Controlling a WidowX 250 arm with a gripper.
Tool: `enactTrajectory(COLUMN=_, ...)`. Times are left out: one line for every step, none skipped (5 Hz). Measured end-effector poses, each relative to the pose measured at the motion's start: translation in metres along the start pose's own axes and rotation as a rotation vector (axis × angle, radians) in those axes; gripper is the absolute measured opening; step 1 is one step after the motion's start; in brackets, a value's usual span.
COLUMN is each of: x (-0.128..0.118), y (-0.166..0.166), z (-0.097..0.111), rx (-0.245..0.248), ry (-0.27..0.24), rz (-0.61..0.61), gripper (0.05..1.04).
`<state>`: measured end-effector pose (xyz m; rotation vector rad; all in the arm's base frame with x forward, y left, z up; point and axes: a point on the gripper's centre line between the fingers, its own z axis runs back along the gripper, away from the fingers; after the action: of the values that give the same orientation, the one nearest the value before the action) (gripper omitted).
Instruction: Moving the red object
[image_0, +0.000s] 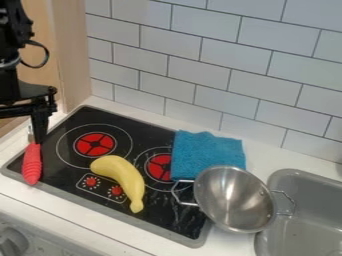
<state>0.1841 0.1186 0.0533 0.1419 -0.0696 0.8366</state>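
The red object (31, 164) is a ridged red handle with a short metal part at its upper end. It lies along the stove's left edge, over the black top and grey rim. My black gripper (40, 131) hangs at the left of the view, its lower end right by the upper end of the red handle and partly beside the metal part. Whether the two touch cannot be made out.
A yellow banana (125, 179) lies on the stove (77, 113) by the printed knobs. Behind and right is a folded blue cloth (207, 154), with a metal pan (234, 199) in front of it, reaching over the grey sink (314, 210). A tiled wall (200, 80) stands behind.
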Motion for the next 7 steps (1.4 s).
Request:
enactTrajectory(x=0.012, y=0.003, z=-0.019, rx=0.014, ry=-0.019, rz=-0.049, gripper=0.998)
enactTrajectory(x=0.022, y=0.001, z=-0.029, rx=-0.018, ry=0.001, rz=-0.04, gripper=0.998)
enactTrajectory(x=0.03, y=-0.007, z=-0.038, rx=-0.048, ry=0.009, rz=-0.034, gripper=0.998)
enactTrajectory(x=0.031, y=-0.011, z=-0.043, rx=-0.055, ry=0.013, rz=-0.026, gripper=0.998)
enactTrajectory(x=0.032, y=-0.018, z=-0.042, rx=-0.078, ry=0.006, rz=-0.011, gripper=0.998)
enactTrajectory(x=0.032, y=-0.025, z=-0.041, rx=-0.09, ry=-0.002, rz=-0.01, gripper=0.998)
enactTrajectory(x=0.03, y=-0.031, z=-0.047, rx=-0.087, ry=0.003, rz=-0.02, gripper=0.998)
